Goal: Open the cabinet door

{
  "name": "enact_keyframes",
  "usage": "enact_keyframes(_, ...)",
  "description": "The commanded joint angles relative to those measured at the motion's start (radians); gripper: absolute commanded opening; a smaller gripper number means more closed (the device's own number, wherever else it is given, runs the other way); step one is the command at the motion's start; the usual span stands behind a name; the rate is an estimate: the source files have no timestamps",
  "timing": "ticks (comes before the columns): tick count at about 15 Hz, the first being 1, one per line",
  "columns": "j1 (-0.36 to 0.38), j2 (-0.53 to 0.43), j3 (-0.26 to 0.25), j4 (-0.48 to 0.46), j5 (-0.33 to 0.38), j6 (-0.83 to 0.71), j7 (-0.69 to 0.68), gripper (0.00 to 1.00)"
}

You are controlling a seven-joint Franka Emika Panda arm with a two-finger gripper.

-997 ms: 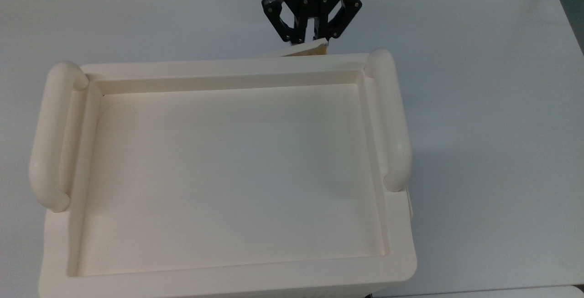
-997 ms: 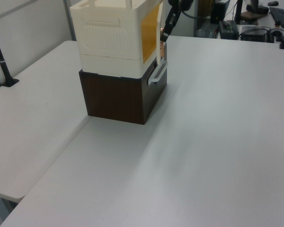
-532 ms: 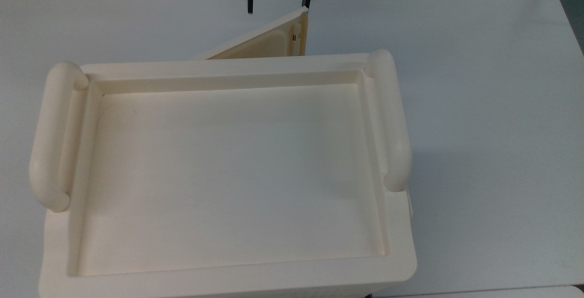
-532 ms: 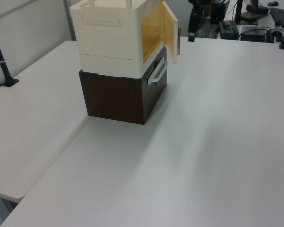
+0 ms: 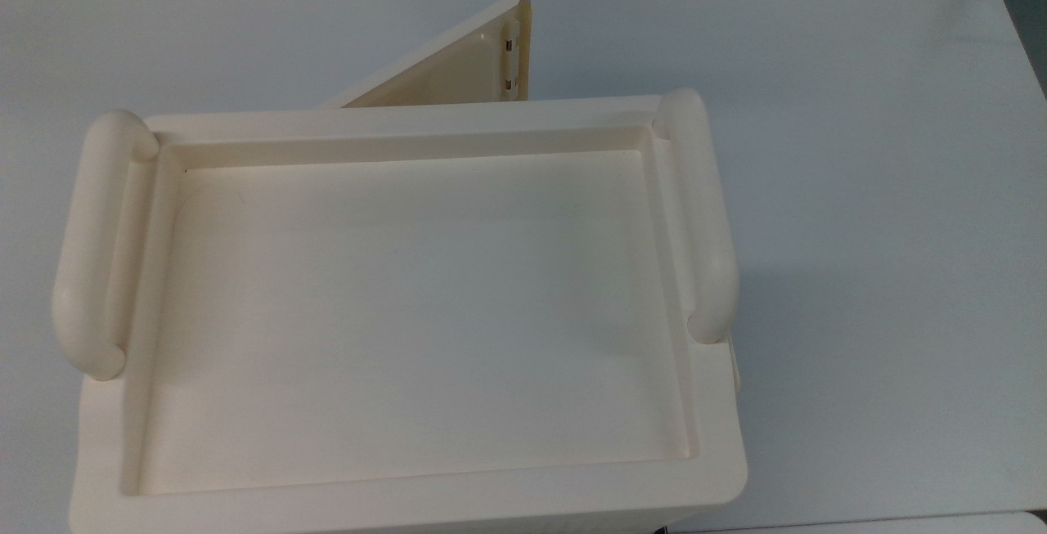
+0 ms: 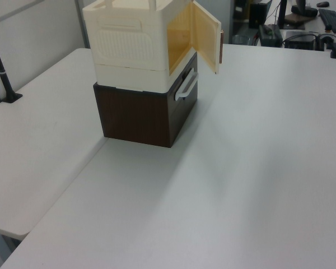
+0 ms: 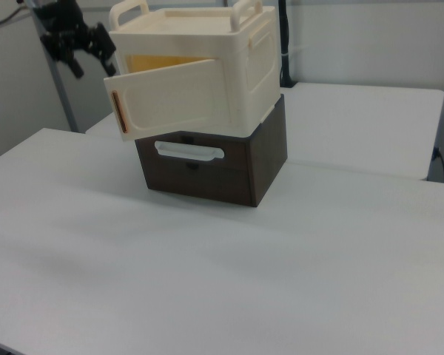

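Now, in the top view the cabinet door stands swung out from the far long side of the cabinet, its free edge toward the tabletop's far edge. In the left view it hangs over the tabletop. In the right view the gripper hovers apart beyond that free edge, fingers spread, holding nothing.

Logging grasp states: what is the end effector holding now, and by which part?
Nothing. The end effector is open, apart from the open cabinet door.
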Motion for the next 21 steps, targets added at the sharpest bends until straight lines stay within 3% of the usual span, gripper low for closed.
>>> enact_keyframes(1, 0.011, 0.033, 0.005, 0.009, 0.025, 0.177, 0.045, 0.90)
enact_keyframes(4, 0.012, 0.087, 0.008, 0.006, 0.028, 0.257, 0.062, 0.90)
enact_keyframes(9, 0.006, 0.093, 0.008, -0.039, 0.025, 0.245, 0.046, 0.90)
enact_keyframes(11, 0.002, 0.090, -0.004, -0.052, 0.015, 0.175, 0.025, 0.90)
enact_keyframes(15, -0.029, 0.058, -0.047, -0.012, 0.011, -0.052, -0.165, 0.91)
enact_keyframes(21, -0.028, 0.061, -0.056, -0.020, 0.011, -0.088, -0.190, 0.91)
